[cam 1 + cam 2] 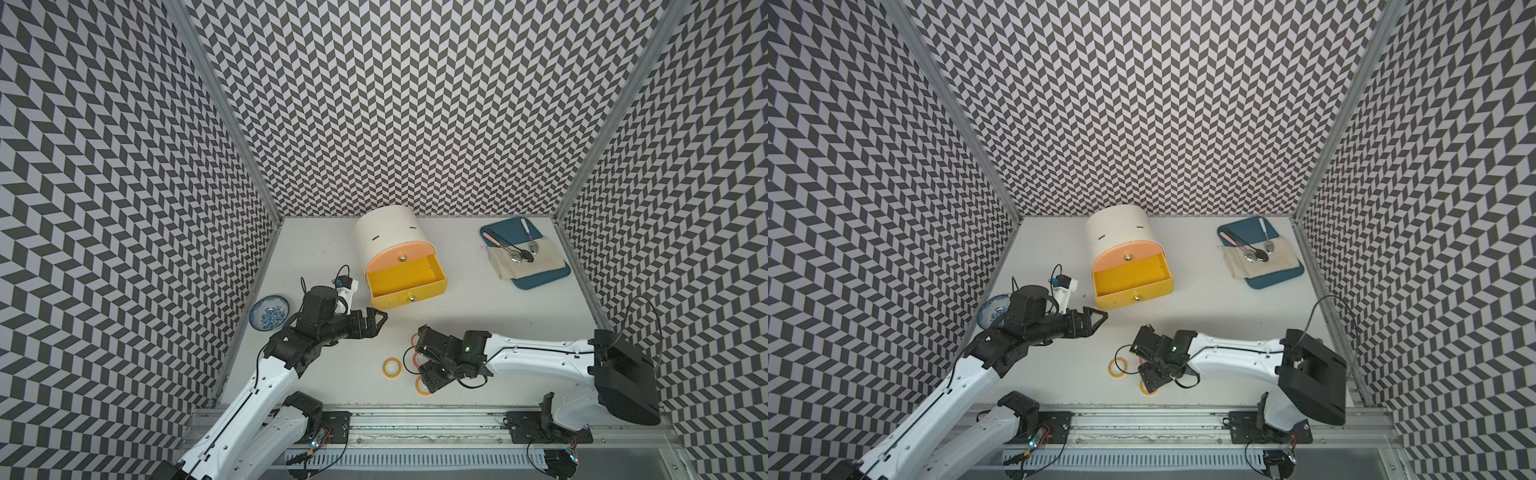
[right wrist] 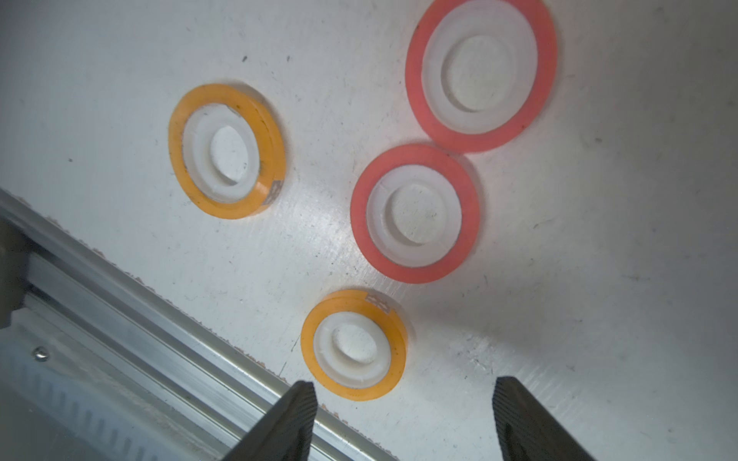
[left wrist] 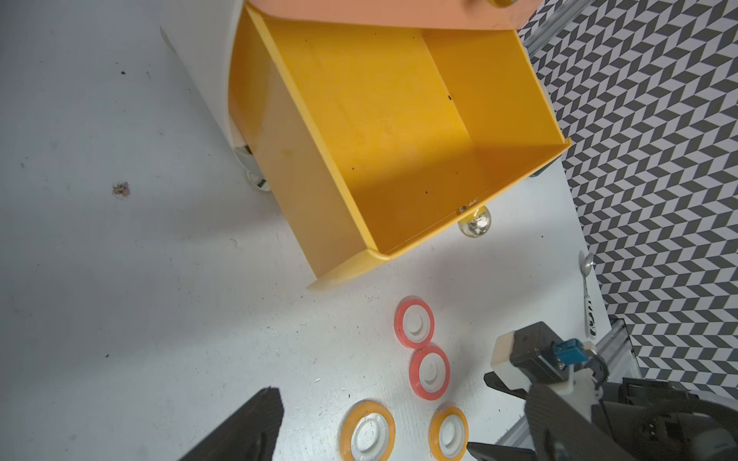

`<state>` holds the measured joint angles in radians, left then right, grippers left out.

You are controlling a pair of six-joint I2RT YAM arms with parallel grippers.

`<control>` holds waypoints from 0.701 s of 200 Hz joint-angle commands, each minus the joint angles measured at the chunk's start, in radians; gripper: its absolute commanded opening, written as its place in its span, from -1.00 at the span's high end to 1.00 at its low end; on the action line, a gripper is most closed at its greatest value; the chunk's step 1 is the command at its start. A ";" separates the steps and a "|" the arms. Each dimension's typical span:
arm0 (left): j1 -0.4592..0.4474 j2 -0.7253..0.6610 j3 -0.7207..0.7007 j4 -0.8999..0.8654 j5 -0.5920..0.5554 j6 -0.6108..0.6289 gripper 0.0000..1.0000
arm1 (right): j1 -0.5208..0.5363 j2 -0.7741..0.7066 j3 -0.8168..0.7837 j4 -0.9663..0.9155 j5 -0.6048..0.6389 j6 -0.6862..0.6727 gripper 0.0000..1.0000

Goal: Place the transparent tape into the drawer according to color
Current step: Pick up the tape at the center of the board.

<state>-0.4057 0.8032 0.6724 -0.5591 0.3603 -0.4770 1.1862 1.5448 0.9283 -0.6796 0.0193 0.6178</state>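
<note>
**Right gripper (image 2: 403, 389) open before a small flat yellow-orange tape roll (image 2: 353, 345)**

The right gripper holds its two black jaws apart and grips nothing. The yellow-orange tape roll, with a white core, lies flat on the white table (image 2: 599, 239) just in front of the fingertips. A second yellow-orange roll (image 2: 227, 151) lies near it. A red-pink tape roll (image 2: 415, 213) lies edge to edge with another red-pink roll (image 2: 481, 74).

The left gripper (image 1: 380, 323) is also wide open and empty, just beside the front corner of the yellow plastic drawer (image 1: 405, 280). This drawer is pulled out of the cream round-topped cabinet (image 1: 388, 232). The peach drawer (image 1: 395, 254) above it is closed.
</note>
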 commanded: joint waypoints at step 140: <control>-0.005 -0.018 0.003 -0.035 -0.020 -0.018 -1.00 | 0.075 0.188 0.092 -0.038 0.062 -0.021 0.26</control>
<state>-0.4061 0.8021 0.6724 -0.5869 0.3450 -0.4919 1.2537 1.7111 0.9966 -0.7242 0.0593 0.6025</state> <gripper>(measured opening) 0.992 0.386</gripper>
